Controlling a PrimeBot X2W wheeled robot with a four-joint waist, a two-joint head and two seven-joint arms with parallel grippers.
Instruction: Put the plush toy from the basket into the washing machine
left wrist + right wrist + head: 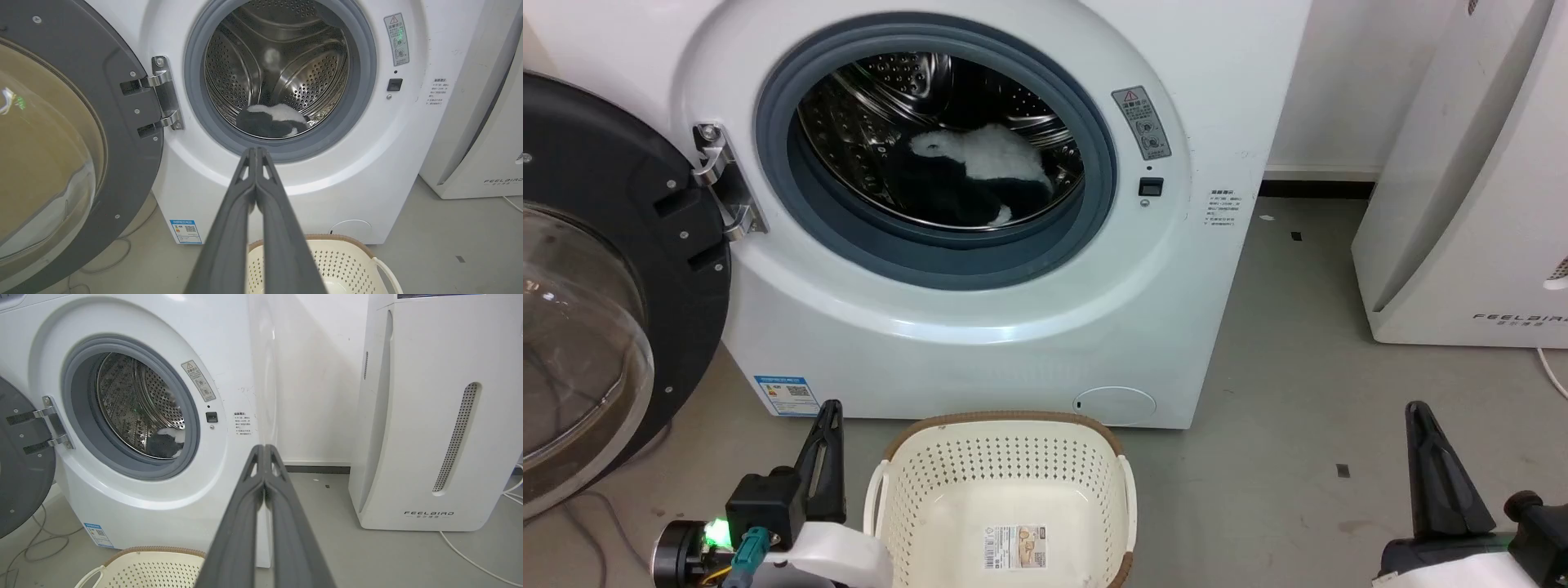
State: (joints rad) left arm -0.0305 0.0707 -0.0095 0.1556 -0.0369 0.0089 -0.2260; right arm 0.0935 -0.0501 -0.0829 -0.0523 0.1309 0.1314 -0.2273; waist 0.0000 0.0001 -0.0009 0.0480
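Toy [992, 167] lies inside washer [1013, 343], upper centre of frame. Basket [1005, 445] sits bottom centre. Left gripper [256, 150] and right gripper [264, 446]: fingers closed together.

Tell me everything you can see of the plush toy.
The plush toy lies slumped on the floor of the shiny perforated drum inside the washing machine, behind the grey gasket. It looks fluffy: white fur on top, black fur beneath and toward the head view's left. Only the drum touches it.
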